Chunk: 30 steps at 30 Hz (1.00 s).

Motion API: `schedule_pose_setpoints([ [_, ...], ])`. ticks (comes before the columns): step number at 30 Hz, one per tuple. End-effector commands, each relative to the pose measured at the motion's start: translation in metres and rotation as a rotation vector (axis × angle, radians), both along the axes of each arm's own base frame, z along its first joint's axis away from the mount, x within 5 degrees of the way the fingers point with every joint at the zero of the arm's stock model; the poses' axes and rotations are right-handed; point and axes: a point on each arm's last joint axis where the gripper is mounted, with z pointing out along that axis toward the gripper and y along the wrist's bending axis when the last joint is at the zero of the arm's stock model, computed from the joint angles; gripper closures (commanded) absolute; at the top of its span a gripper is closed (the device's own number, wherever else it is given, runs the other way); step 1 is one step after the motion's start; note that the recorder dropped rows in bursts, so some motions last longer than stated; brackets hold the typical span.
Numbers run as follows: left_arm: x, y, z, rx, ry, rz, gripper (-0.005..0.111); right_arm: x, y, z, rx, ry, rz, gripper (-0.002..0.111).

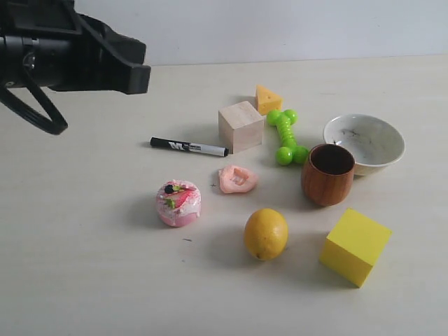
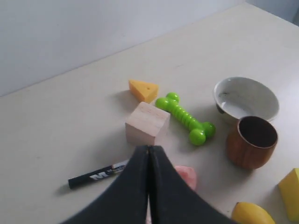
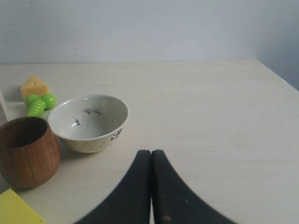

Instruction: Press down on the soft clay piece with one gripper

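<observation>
The clay piece (image 1: 238, 180) lies on the tabletop (image 1: 84, 266) in the middle of the spread, its top showing a hollow with a raised rim. Around it are the marker (image 1: 187, 146) and wooden block (image 1: 241, 126) on the far side, the cake toy (image 1: 178, 203) toward the left arm's side, the lemon (image 1: 266, 234) on the near side and the wooden cup (image 1: 327, 174) toward the right arm's.

The left fingers (image 2: 133, 186) are clenched together on nothing, above the tabletop. In the wrist view the clay's pink edge peeks out just past them. The right fingers (image 3: 135, 186) are likewise clenched and empty, off by the bowl (image 3: 88, 122).

To press well, I'd use the left fingers closed, centre the tips over the clay, come straight down and push gently, clear of marker and cake toy.
</observation>
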Motion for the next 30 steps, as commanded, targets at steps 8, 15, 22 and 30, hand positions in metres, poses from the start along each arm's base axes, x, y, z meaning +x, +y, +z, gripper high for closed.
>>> schedule_pose_setpoints([
  [8,-0.028,0.104,0.042,-0.094,-0.193,0.333,0.107,0.000,0.000,-0.001,-0.007,-0.008,0.000,0.108],
  [15,-0.088,0.155,0.012,-0.172,-0.251,0.590,0.107,0.000,0.000,-0.001,-0.007,-0.008,0.000,0.108],
  [22,-0.126,0.170,-0.050,-0.225,-0.229,0.757,0.107,0.000,0.000,-0.001,-0.007,-0.009,0.000,0.108],
  [30,-0.147,0.170,-0.091,-0.243,-0.255,0.775,0.107,0.000,0.000,-0.001,-0.007,-0.009,0.000,0.108],
])
